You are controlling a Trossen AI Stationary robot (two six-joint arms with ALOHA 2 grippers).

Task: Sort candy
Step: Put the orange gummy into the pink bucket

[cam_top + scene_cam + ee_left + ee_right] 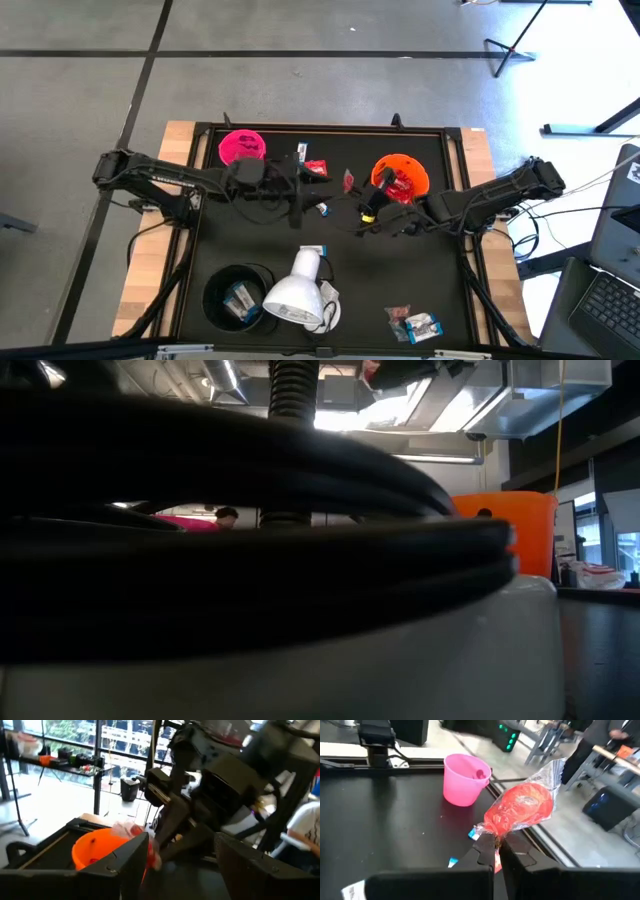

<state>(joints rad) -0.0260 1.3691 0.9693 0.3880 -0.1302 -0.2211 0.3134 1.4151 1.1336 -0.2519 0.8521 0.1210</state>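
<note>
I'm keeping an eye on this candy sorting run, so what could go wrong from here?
1. The right gripper pinches only the twisted end of a red packet, so the packet could slip out before reaching a cup.
2. The two grippers work close together mid-table beside the orange cup; the open left gripper could bump the right arm or tip that cup.

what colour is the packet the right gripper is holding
Red, with clear crinkly ends. The packet is pinched in the right gripper, clearest in the right wrist view.
</note>
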